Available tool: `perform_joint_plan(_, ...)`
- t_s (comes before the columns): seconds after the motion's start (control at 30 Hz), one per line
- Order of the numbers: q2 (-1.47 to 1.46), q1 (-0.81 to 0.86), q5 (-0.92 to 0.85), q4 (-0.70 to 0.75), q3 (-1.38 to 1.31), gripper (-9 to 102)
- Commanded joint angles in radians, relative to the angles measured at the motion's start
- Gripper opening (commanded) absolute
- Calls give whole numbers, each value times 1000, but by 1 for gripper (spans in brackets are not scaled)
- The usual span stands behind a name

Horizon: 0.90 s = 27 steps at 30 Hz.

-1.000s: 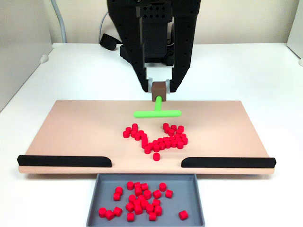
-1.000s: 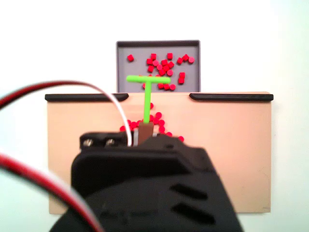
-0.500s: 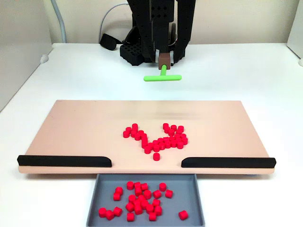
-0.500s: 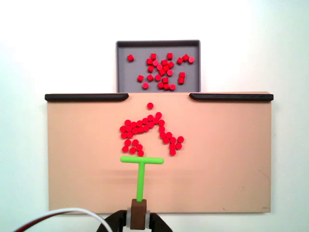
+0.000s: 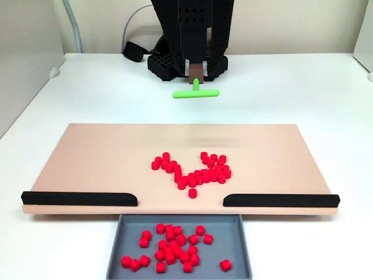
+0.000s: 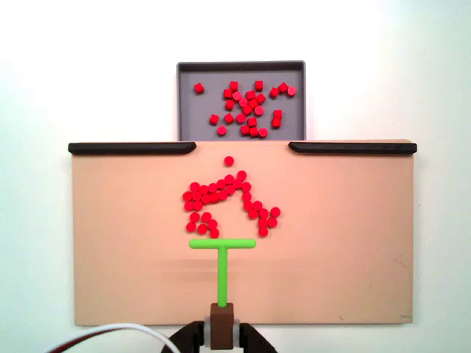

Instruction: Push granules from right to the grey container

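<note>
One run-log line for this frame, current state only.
pincer: shut on green T pusher | pusher: behind the pile | granules: cluster mid tan board, more in grey container | gap between black strips: one pellet near it

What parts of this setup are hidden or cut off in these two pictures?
- The hand: the bottom edge of a fixed view cuts it off, so the arm behind is unseen.
- The hand's fingers: in the other fixed view, the dark arm body hides how they grip the green T-shaped pusher.
- The grey container: its near wall runs off the bottom edge.
- Whether the pusher touches the tan board: it does not.
</note>
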Motion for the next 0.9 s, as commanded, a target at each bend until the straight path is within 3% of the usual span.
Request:
perform_joint_plan(0.0,21,12,-20,5,-3,0)
perform_joint_plan(0.87,2,18,8,5,-3,0)
